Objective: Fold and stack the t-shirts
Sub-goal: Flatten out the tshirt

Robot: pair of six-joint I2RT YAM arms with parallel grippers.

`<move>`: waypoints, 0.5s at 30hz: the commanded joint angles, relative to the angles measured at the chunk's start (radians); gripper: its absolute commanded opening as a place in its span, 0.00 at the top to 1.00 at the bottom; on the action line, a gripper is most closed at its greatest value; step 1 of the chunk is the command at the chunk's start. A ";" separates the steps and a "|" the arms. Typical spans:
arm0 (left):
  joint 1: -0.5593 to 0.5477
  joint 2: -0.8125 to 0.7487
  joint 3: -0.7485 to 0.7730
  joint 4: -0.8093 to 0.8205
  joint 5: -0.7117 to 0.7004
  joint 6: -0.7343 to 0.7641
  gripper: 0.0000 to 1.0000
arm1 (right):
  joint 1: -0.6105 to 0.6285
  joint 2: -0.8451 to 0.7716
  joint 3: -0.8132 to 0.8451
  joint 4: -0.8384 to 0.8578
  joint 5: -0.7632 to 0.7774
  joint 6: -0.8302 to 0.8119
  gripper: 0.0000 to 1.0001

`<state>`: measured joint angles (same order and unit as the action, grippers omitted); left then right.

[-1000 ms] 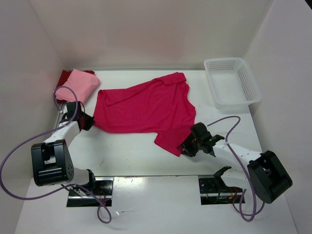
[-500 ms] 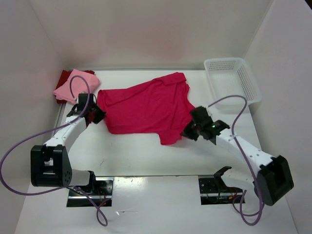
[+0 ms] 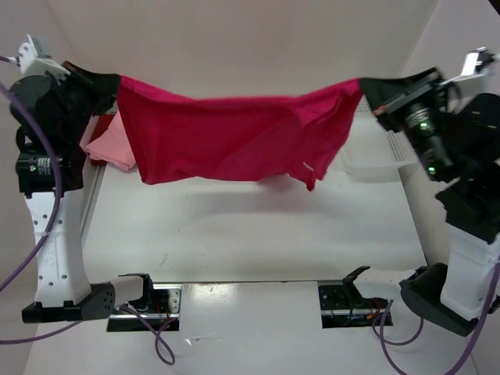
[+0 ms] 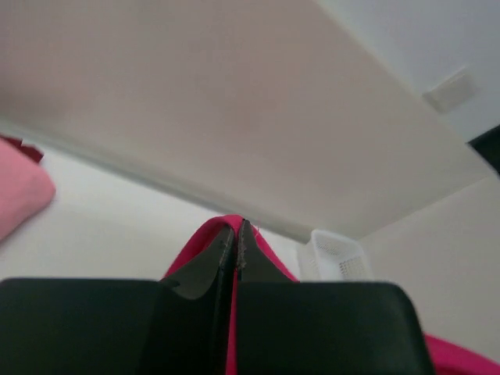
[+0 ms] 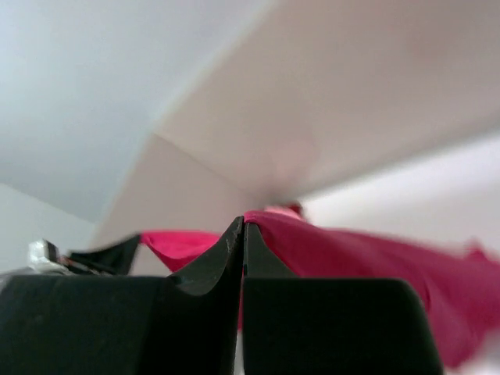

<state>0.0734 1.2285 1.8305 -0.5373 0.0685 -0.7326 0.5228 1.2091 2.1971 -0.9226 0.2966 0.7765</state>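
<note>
The magenta t-shirt [image 3: 234, 137] hangs stretched in the air between both raised arms, high over the table. My left gripper [image 3: 113, 80] is shut on its left corner, and magenta cloth [image 4: 231, 328] shows pinched between the closed jaws. My right gripper [image 3: 366, 87] is shut on the right corner, with cloth [image 5: 351, 250] trailing from its tips. A folded light pink t-shirt [image 3: 113, 144] lies at the back left on top of a dark red t-shirt [image 3: 100, 125], both partly hidden behind the left arm and the hanging shirt.
A white mesh basket [image 3: 375, 160] stands at the back right, mostly hidden behind the right arm and the shirt; it shows in the left wrist view as the basket [image 4: 332, 254]. White walls close in the table on three sides.
Both arms rose from the tabletop and spread apart, lifting the magenta shirt off the table and pulling it taut. The right gripper closed on the shirt's corner during this.
</note>
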 commanded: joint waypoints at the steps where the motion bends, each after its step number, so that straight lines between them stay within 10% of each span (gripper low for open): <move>1: 0.002 0.006 0.085 -0.085 -0.007 0.032 0.99 | -0.004 0.078 0.263 -0.079 0.059 -0.108 1.00; 15: 0.022 0.126 -0.112 0.034 -0.018 0.019 0.99 | -0.088 0.380 0.276 0.163 0.123 -0.319 1.00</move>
<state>0.0765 1.3178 1.7836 -0.5690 0.0643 -0.7322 0.5041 1.4643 2.5229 -0.8345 0.3992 0.5480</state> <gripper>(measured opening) 0.009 0.003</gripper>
